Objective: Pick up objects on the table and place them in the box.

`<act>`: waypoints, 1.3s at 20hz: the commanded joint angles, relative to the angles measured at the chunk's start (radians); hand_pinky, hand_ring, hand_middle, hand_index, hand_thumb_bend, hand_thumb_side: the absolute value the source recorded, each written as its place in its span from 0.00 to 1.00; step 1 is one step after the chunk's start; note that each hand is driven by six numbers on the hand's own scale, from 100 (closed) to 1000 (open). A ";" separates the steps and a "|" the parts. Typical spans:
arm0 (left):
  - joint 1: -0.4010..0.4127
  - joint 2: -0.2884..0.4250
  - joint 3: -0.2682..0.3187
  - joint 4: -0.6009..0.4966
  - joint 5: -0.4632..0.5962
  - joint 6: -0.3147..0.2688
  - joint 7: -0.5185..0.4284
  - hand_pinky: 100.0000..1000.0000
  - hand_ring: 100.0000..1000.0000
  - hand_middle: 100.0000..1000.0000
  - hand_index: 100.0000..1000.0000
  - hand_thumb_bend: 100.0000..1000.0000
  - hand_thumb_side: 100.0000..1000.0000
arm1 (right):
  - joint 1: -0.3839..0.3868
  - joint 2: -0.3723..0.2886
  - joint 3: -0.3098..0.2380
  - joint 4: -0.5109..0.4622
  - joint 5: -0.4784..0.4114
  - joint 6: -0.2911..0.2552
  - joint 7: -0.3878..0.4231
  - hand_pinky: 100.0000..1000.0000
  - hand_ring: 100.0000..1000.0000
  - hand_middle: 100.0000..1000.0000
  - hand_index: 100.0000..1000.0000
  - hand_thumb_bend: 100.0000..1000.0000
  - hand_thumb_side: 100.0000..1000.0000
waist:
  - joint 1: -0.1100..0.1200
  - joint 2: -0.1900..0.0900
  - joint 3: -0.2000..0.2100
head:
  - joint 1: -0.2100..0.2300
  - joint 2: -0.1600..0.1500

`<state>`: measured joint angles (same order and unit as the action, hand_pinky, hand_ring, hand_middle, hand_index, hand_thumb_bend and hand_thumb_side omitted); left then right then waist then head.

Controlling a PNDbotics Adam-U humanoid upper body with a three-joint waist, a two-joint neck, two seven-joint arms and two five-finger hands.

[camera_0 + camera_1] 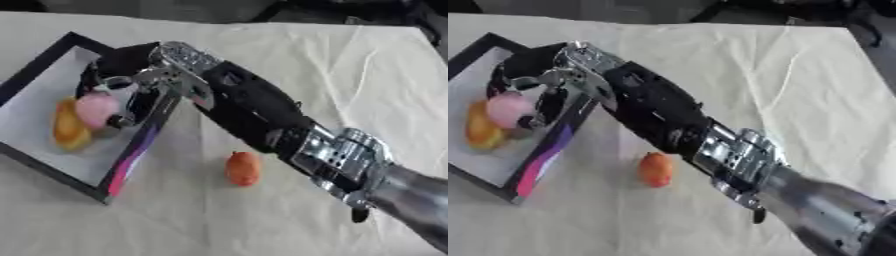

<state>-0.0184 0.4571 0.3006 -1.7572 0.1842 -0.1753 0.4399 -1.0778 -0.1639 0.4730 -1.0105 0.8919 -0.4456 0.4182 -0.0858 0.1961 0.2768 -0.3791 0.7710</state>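
My right hand [140,75] reaches from the lower right over the box [35,70], a shallow black-rimmed tray with a white floor at the left. Its fingers [90,82] and thumb curl round a pink rounded object [96,110], which hangs low inside the box. Touching the pink object's left side, a yellow-orange fruit [70,131] lies on the box floor. An orange-red oval fruit [243,168] lies on the cloth outside the box, under my forearm. My left hand shows in neither view.
A cream cloth [332,70] covers the whole table. The box's near right wall [131,162] carries a pink and purple print. My right forearm [262,120] crosses the table's middle diagonally.
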 commanded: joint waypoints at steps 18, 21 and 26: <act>0.033 0.038 0.031 -0.012 -0.028 -0.002 0.021 0.86 0.69 0.75 0.88 0.00 0.70 | -0.008 -0.288 -0.063 -0.569 -0.419 0.299 -0.034 0.90 0.83 0.73 0.92 0.00 0.03 | -0.008 -0.040 -0.070 | 0.063 -0.001; 0.041 0.040 0.033 -0.011 -0.032 0.000 0.023 0.86 0.69 0.75 0.88 0.00 0.70 | 0.039 -0.371 -0.056 -0.728 -0.492 0.340 -0.013 0.90 0.83 0.74 0.92 0.00 0.06 | -0.010 -0.045 -0.085 | 0.077 -0.001; 0.037 0.038 0.031 -0.014 -0.030 0.000 0.023 0.86 0.69 0.75 0.88 0.00 0.70 | 0.154 -0.468 -0.038 -0.889 -0.570 0.405 0.060 0.90 0.82 0.73 0.91 0.00 0.15 | -0.014 -0.044 -0.100 | 0.079 -0.001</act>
<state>0.0240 0.4579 0.3195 -1.7569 0.1575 -0.1754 0.4596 -0.9126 -0.5875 0.4412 -1.8504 0.3451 -0.0563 0.4629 -0.0941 0.1861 0.1761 -0.3021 0.7711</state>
